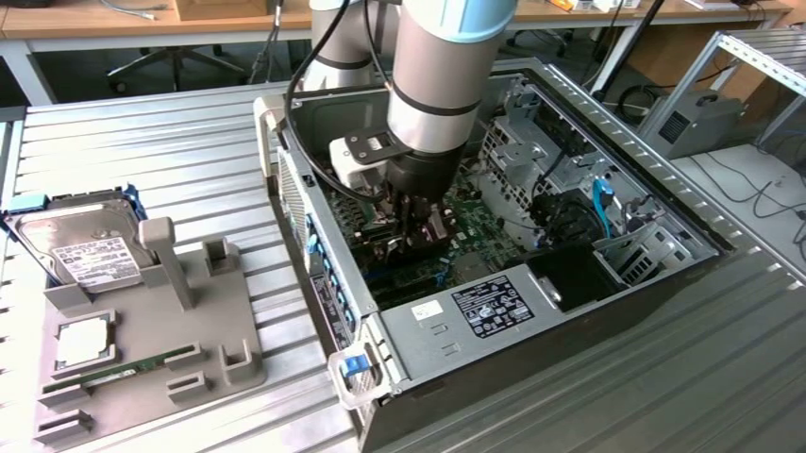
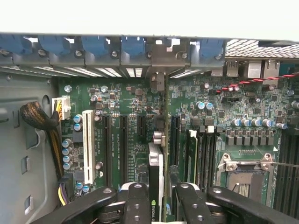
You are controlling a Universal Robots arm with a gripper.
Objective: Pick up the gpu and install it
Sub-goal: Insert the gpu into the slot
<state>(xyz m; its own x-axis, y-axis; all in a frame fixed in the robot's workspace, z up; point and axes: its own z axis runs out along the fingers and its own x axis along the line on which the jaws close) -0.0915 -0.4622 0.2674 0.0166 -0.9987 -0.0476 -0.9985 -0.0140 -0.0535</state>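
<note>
Inside the open computer case (image 1: 655, 203), the gpu (image 2: 155, 177) is held edge-on between the gripper (image 2: 158, 198) fingers, directly above the motherboard (image 2: 135, 121) slots; slight misalignment could jam the card against a slot.

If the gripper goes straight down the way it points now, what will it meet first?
Probably the motherboard: the gripper is shut on the gpu, held on edge above the expansion slots. The card's lower edge would touch first; the exact slot is unclear.
</note>
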